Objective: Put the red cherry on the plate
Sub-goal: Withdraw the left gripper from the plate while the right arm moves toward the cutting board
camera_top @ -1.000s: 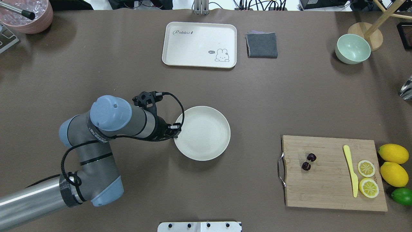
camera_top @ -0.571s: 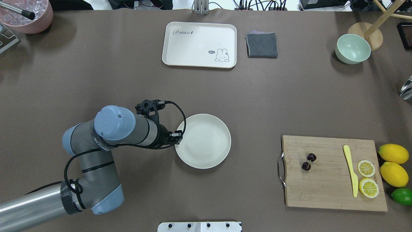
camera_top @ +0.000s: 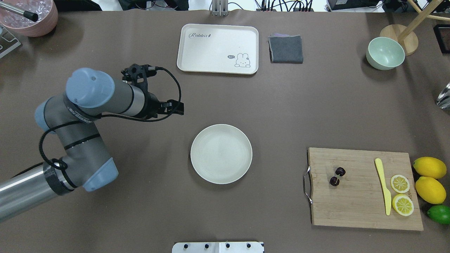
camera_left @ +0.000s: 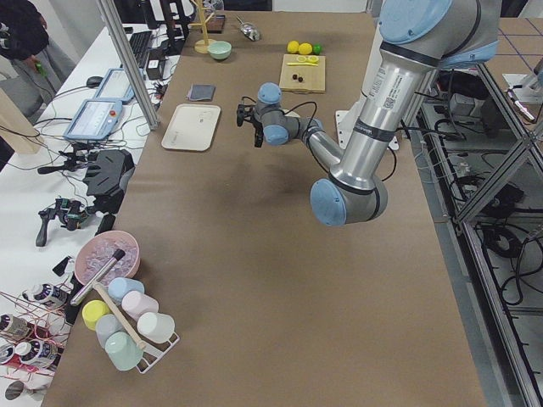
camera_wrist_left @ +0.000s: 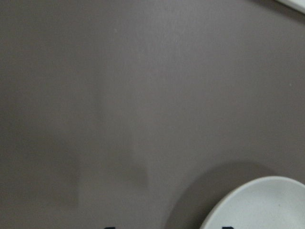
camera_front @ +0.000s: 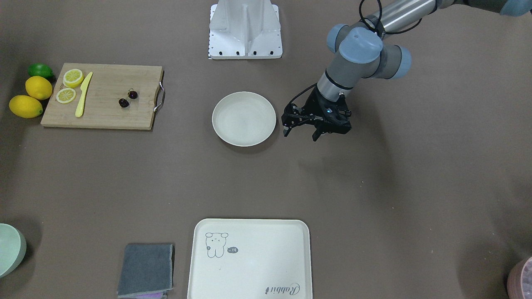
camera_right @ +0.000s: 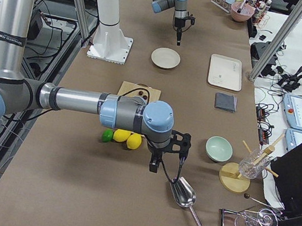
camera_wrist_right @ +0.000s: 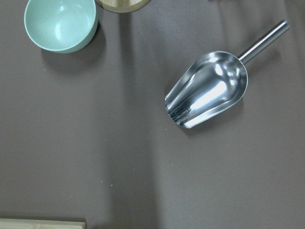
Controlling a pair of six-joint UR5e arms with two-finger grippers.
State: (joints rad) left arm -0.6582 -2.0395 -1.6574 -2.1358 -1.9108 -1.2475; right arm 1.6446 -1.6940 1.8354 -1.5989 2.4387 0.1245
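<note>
The red cherry (camera_top: 336, 176), two tiny dark fruits joined by stems, lies on the wooden cutting board (camera_top: 355, 207) at the right; in the front-facing view the cherry (camera_front: 128, 99) is on the left. The round cream plate (camera_top: 221, 153) rests bare at mid-table. My left gripper (camera_front: 301, 135) hovers open and holds nothing, just beside the plate (camera_front: 244, 118) and apart from its rim. An edge of the plate (camera_wrist_left: 267, 205) shows in the left wrist view. My right gripper (camera_right: 164, 163) hangs near the lemons, seen only from the side, and is open and empty.
On the board lie a yellow knife (camera_top: 383, 186) and two lemon slices (camera_top: 400, 193). Lemons (camera_top: 429, 179) and a lime (camera_top: 439, 213) sit beside it. A cream tray (camera_top: 218, 48), a grey cloth (camera_top: 285, 49) and a green bowl (camera_top: 385, 53) line the far side. A metal scoop (camera_wrist_right: 207, 90) lies below my right wrist.
The left gripper, which was at the plate's left rim, drew the plate slightly toward the robot, let go, and has moved away toward the far left.
</note>
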